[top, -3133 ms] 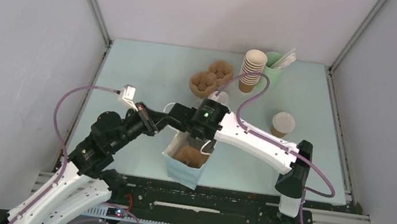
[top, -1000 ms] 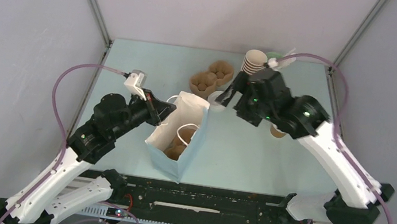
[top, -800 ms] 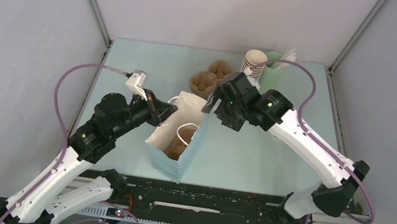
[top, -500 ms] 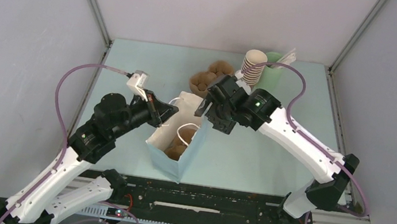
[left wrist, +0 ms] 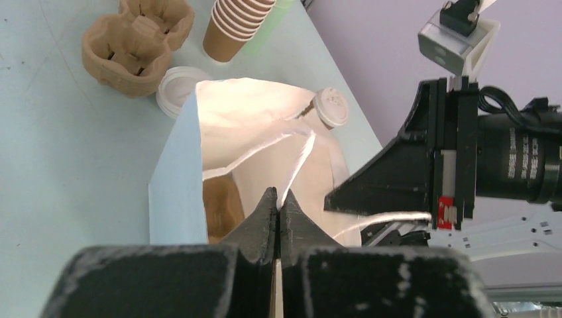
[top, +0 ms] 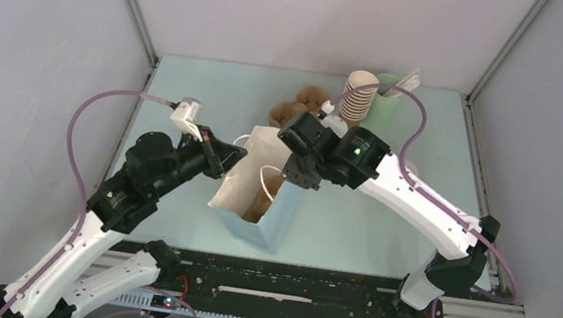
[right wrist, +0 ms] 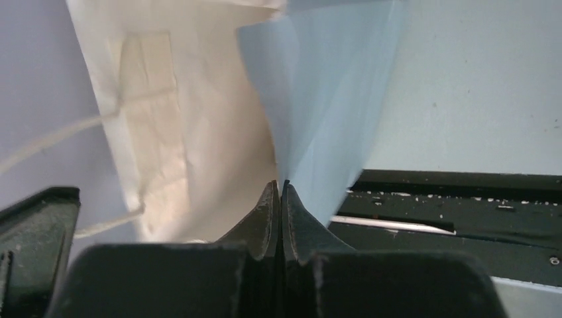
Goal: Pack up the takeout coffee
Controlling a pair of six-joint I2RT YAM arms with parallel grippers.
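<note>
The takeout coffee [left wrist: 329, 107], a brown cup under a white lid, stands on the table beyond the bag; in the top view my right arm covers almost all of it. A light blue paper bag [top: 262, 206] with a cream inside stands open between the arms, a brown cup carrier [left wrist: 222, 205] at its bottom. My left gripper [top: 233, 155] [left wrist: 278, 212] is shut on the bag's left handle. On the opposite rim my right gripper [top: 292, 175] [right wrist: 279, 189] is shut too, the paper pinched between its fingertips.
Brown cup carriers [top: 302, 102] [left wrist: 136, 40] lie behind the bag. A stack of lidless brown cups [top: 358, 95] and a pale green cup of sticks [top: 390, 85] stand at the back. A loose white lid [left wrist: 177, 99] lies by the bag.
My right arm swung from the back right over to the bag, and its gripper went from open to shut on the right rim. The bag shifted a little to the right.
</note>
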